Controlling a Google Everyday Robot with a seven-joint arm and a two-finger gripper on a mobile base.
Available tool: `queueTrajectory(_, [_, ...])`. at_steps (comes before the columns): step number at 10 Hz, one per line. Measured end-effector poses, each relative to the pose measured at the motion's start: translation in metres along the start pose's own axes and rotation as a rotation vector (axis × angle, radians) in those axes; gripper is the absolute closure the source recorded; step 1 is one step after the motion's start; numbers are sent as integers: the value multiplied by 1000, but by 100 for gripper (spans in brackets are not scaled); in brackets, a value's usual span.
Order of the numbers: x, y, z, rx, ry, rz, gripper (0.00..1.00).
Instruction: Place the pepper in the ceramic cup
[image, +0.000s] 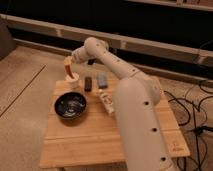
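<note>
- The gripper (70, 61) is sitting at the far left corner of the wooden table (105, 142), directly above the ceramic cup (73, 81).
- It is letting go of the pepper (67, 68), which is roughly upright with its lower end reaching down to the cup's mouth; I can't tell whether the tip is inside the rim or only in front of it.
- The claw is opening at the pepper's upper end.
- The black bowl (70, 105) is sitting near the cup on the front side, apart from it. Two small dark blocks (88, 83) (102, 81) are lying to the cup's right, and a white bottle (105, 101) is lying closer to the arm's base.
- Step in hand, as I'm reading it: the final lowering and release.
- To do it well, I'm suggesting centring the pepper's tip over the opening first, since the cup is small and the pepper is long.
- Going straight down with no sideways drift; a nudge on the rim is likely tipping a cup this light.
- Opening further only once the lower end is well inside; otherwise the pepper is likely toppling out onto the table.
- Lifting straight up afterwards, so the fingers aren't dragging the pepper out.
</note>
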Motion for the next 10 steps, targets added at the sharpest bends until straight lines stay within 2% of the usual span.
queueTrajectory(1, [0, -2, 0, 0, 6, 1, 53])
queueTrajectory(4, [0, -6, 1, -1, 16, 6, 23])
queueTrajectory(5, [-1, -7, 1, -2, 19, 7, 20])
queueTrajectory(10, [-2, -11, -1, -4, 24, 11, 20])
